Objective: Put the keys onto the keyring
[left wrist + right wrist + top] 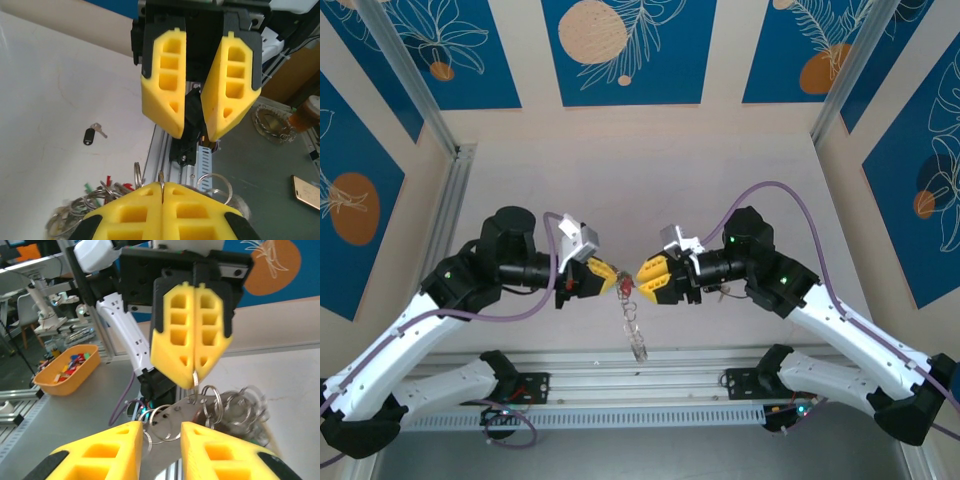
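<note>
My left gripper (613,280) and right gripper (642,277) meet tip to tip above the table's near edge. The left gripper (163,184) is shut on the thin edge of one ring of the keyring (162,179). From that ring the rest of the keyring (633,322) hangs as a bunch of grey metal rings (220,405). Red (107,179) and green (88,187) key heads show among the rings. The right gripper (161,426) stands open just in front of the bunch, gripping nothing. A black key (90,135) lies alone on the white table.
An aluminium rail (640,365) runs along the table's near edge below the grippers. An orange bin (67,367) of coloured bits stands on the grey surface beyond the rail. A phone (306,192) lies there too. The white table (640,180) stretches behind the arms.
</note>
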Available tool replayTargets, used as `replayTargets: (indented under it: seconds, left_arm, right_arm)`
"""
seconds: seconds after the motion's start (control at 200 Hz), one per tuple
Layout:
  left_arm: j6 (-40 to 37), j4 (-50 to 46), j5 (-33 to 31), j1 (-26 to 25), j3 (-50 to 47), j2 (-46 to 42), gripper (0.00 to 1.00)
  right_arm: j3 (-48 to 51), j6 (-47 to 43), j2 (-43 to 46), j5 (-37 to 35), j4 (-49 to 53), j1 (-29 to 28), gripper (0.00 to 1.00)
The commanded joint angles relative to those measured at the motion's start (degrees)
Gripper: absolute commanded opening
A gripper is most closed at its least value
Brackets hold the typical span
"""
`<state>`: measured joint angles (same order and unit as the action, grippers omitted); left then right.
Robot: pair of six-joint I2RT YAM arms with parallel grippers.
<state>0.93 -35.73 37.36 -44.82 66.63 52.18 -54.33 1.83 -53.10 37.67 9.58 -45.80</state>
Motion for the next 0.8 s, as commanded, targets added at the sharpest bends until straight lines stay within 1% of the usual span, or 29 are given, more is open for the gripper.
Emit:
replayTargets:
  seconds: [0.0,0.325,0.41,0.53,0.725,0.795]
  left_arm:
    - [-0.78,3.24,3.39,-0.41,2.79,-0.16,0.0]
    - [-0.88,3.47,4.74,-0.6,3.5,1.37,0.0]
    - [-1.0,3.12,4.67,-0.61,3.59,1.52,0.0]
    - [-1.61,2.32,4.6,-0.58,3.8,1.89,0.0]
    - [-2.21,1.65,5.17,-0.64,4.04,2.27,0.0]
    - [-2.53,1.06,5.25,-0.62,4.34,2.27,0.0]
  right_arm:
    - [-2.36,-2.26,-0.57,2.89,2.35,-0.95,0.27]
    - [-4.18,-2.45,-3.65,2.24,0.26,-2.93,0.26]
    - [-4.63,-2.84,-4.37,2.19,0.43,-3.63,0.23]
    - [-4.89,-3.32,-4.64,2.41,0.44,-4.65,0.21]
    - [-5.53,-3.47,-6.04,1.14,0.87,-5.18,0.21]
    - [-5.78,-3.54,-6.39,-0.46,1.37,-5.13,0.2]
